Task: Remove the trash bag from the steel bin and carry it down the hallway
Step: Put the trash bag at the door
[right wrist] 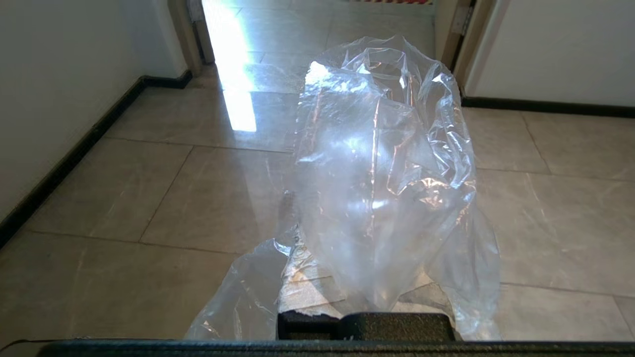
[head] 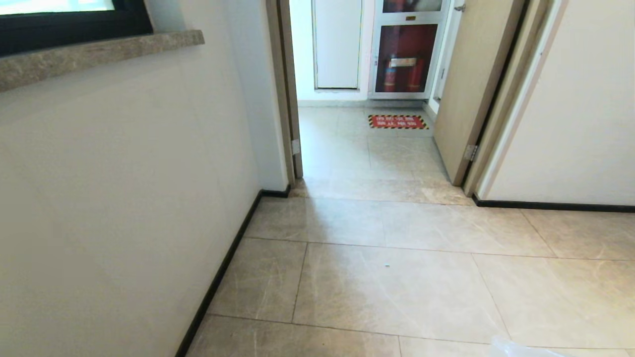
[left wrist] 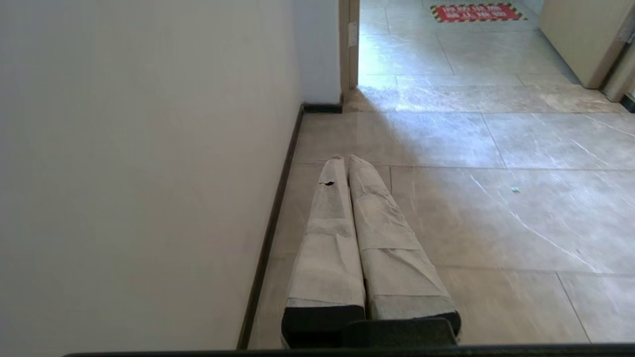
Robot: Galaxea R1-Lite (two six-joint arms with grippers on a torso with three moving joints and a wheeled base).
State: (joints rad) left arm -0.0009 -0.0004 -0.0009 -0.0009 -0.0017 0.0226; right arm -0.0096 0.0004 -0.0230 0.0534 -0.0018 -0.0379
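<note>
On my left wrist view the left gripper [left wrist: 346, 159] shows its fingers [left wrist: 327, 238] pressed together, empty, over the hallway floor [left wrist: 496, 223]. On my right, the right gripper [right wrist: 317, 277] is clamped on the trash bag [right wrist: 382, 163], which billows over and hides its fingers mid-frame.

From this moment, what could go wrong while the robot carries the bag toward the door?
1. The trash bag is thin, and the right gripper is shut on only a bunched part of it, so it may slip out or tear.
2. The open door narrows the doorway ahead; the bag could snag on its edge.
3. The left gripper, shut and empty, sits near the left wall and might scrape it.
</note>
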